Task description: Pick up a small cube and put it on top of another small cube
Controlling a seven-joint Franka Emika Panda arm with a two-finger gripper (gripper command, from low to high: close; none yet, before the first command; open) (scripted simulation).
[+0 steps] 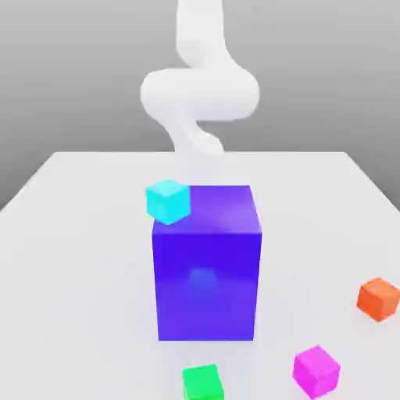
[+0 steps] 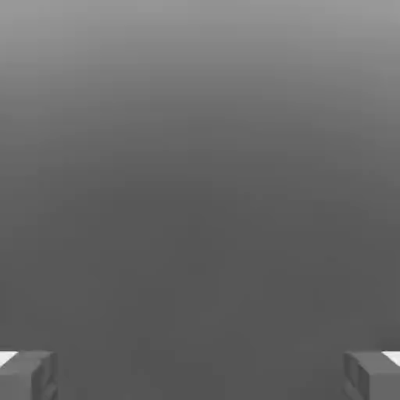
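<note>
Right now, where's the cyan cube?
In the exterior view the cyan cube sits at the upper left corner of the big blue block, overhanging its edge, in front of the white arm.

cyan cube [image 1: 168, 201], big blue-violet block [image 1: 205, 266], orange cube [image 1: 378, 298], magenta cube [image 1: 316, 369], green cube [image 1: 203, 383], white desk [image 1: 70, 258], white arm [image 1: 199, 86], grey claw fingers [image 2: 27, 375]

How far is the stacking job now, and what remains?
Only the cyan cube is stacked so far. The orange cube, magenta cube and green cube lie apart on the table; the cyan cube sits on the big purple block. The fingers are wide apart, holding nothing. Picking and placing remain.
</note>
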